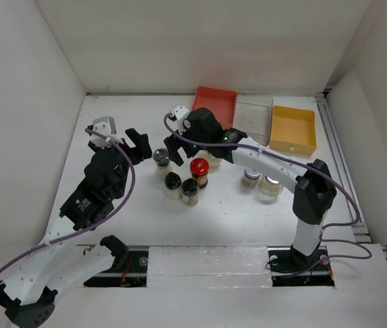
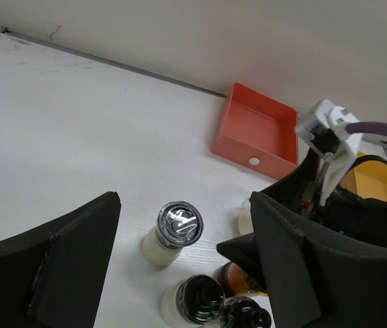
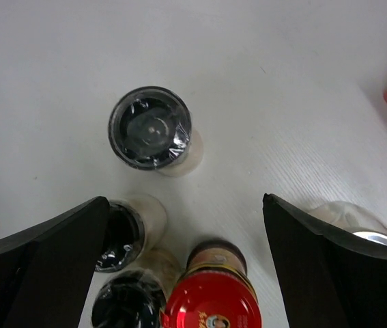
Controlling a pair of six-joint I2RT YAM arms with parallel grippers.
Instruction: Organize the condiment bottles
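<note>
- The condiment bottles [image 1: 190, 191], small glass jars and shakers, stand loose on the white table [image 1: 111, 109] mid-frame: five bunched at centre, two off to the right. To my eye the sorting has barely begun.
- A red plastic tray [image 1: 215, 107], a clear tray [image 1: 253, 116] and a yellow tray [image 1: 293, 128] line the upper right. No bottle is in any of them.
- The left gripper [image 1: 140, 143], fingers apart and holding nothing, sits left of the bunch. The right gripper [image 1: 175, 149], also spread and empty, hangs over its upper edge.
- The red-lidded jar [image 1: 199, 168] of brown contents is central, with the black-domed shakers [image 1: 173, 181] lower left and a silver-lidded jar [image 1: 160, 159] leftmost.
</note>
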